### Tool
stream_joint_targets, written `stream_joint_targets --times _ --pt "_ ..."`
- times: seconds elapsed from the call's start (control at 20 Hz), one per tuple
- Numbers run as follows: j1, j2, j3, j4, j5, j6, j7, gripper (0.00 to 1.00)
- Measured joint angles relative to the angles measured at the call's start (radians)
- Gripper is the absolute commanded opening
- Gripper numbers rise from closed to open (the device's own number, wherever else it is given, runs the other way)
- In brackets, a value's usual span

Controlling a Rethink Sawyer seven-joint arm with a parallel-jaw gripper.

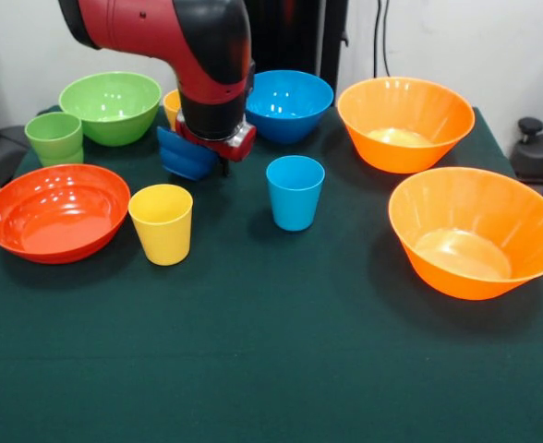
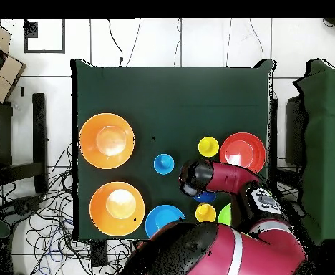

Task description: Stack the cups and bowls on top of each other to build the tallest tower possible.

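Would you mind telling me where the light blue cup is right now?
In the front view, the light blue cup stands upright mid-table, between the yellow cup on its left and the orange bowl on its right, in front of the light blue bowl.

Glossy red-and-black arm (image 1: 174, 41), rounded joints

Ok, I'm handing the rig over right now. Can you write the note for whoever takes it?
Gripper: down at the small dark blue bowl, behind the near yellow cup. Can't tell whether it grips the bowl.
Each standing alone on the table: red-orange bowl, green bowl, green cup, far yellow cup, light blue cup, light blue bowl, far orange bowl, near orange bowl.
Done: nothing stacked.
Left: all the stacking.
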Motion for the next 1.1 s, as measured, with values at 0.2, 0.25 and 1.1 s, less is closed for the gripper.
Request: stream_joint_targets --times 0.2,0.25,1.1 --pt "0.006 0.0 -0.004 0.0 0.0 -0.004 0.0 0.0" --pt "0.007 0.0 -0.005 0.001 0.0 -0.006 0.0 0.0" --pt "0.035 -0.007 -0.023 0.027 0.0 -0.065 0.0 0.0"
